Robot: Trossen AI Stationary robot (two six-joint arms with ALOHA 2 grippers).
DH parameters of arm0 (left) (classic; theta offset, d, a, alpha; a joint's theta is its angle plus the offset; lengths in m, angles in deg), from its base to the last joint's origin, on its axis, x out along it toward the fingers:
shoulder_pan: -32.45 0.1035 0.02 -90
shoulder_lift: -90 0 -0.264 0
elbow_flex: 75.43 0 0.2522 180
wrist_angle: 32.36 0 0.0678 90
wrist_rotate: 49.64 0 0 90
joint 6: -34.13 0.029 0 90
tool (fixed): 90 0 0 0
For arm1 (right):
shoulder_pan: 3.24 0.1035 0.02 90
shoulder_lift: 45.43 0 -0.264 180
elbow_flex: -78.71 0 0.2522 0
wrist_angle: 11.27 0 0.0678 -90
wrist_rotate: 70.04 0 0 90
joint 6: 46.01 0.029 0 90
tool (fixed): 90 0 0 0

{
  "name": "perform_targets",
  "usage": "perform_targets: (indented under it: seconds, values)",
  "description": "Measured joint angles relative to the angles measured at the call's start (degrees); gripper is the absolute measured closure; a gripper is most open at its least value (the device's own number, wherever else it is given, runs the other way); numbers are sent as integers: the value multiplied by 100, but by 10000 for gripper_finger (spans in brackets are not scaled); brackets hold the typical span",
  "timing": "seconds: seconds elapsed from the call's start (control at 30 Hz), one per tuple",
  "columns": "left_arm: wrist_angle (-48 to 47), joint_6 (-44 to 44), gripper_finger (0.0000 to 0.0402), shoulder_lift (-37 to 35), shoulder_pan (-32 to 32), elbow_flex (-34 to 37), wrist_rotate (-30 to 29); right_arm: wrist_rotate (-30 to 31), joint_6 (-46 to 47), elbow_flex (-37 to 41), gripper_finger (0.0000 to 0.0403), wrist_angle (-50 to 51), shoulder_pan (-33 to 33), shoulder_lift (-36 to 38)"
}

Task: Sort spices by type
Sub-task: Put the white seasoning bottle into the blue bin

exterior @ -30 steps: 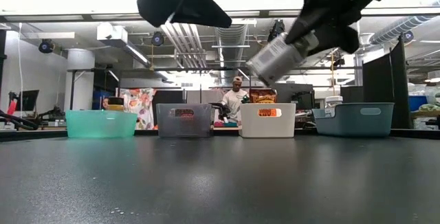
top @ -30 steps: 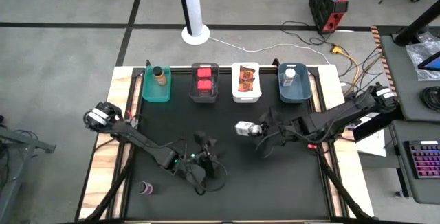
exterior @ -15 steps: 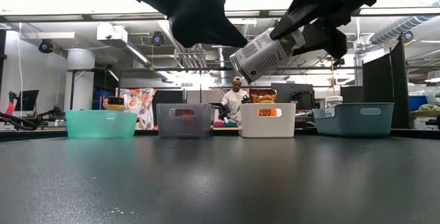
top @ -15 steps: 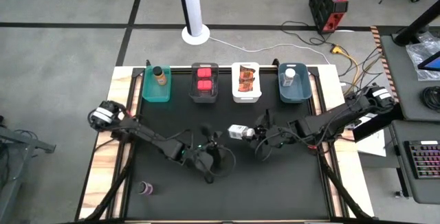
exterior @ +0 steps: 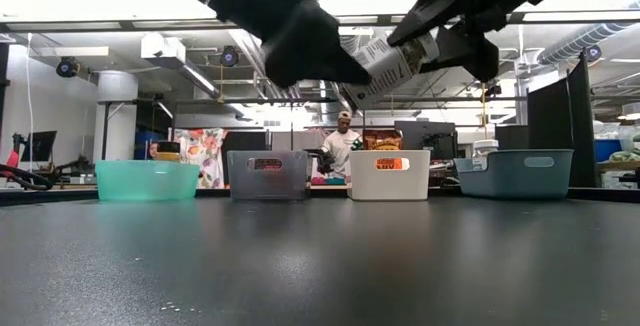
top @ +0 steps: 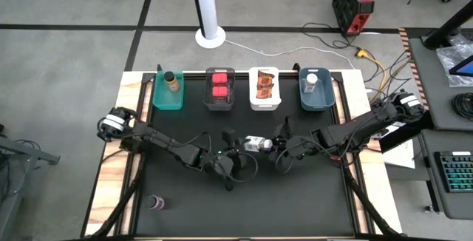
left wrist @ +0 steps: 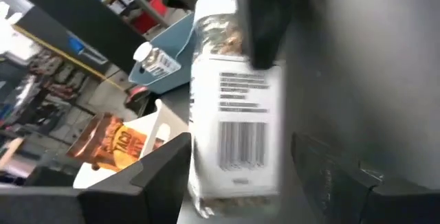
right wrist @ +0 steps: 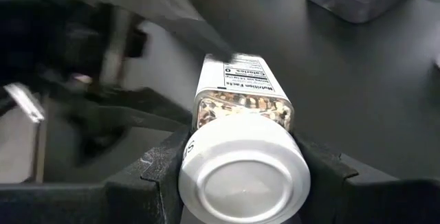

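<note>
A white-capped jar (top: 256, 143) hangs over the middle of the table in my right gripper (top: 277, 146), which is shut on it. My left gripper (top: 235, 151) is open. Its two fingers (left wrist: 165, 176) stand on either side of the jar's base end (left wrist: 237, 183); whether they touch it, I cannot tell. A dark-capped purple bottle (top: 157, 202) lies on its side near the table's near left corner. My right gripper pinches the jar at its cap end (right wrist: 240, 172) between its two fingers (right wrist: 161, 176), one on each side. The fingers come slanting down from the table's right, and the jar points on along them. The jar is lifted clear and tilted, base lower (exterior: 360, 91), toward the left arm.
Along the far edge stands a row of bins. The teal bin (top: 160, 97) holds a brown bottle (top: 171, 80), the grey one (top: 209, 93) two red tubs, the white one (top: 253, 97) orange packets, the blue one (top: 325, 97) a white-capped jar (top: 311, 82). A person shows far behind.
My left gripper has travelled toward the table's right and far side, up to the jar, and its open fingers now stand around the jar's base end. My right gripper has tipped its wrist, and the jar has swung a little toward the left arm, still clear of the table.
</note>
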Motion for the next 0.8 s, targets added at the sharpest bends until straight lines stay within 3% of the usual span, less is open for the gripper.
perform_targets:
  seconds: [0.3,0.47,0.8]
  values:
    - [281,154,169,290,54,2,-183,-216,-61,2,211,-226,-2,-5]
    - [269,162,215,294,54,0,-251,-208,-47,2,210,-265,-3,-5]
    - [185,-63,218,260,94,15,398,-381,-663,-131,88,-336,0,143]
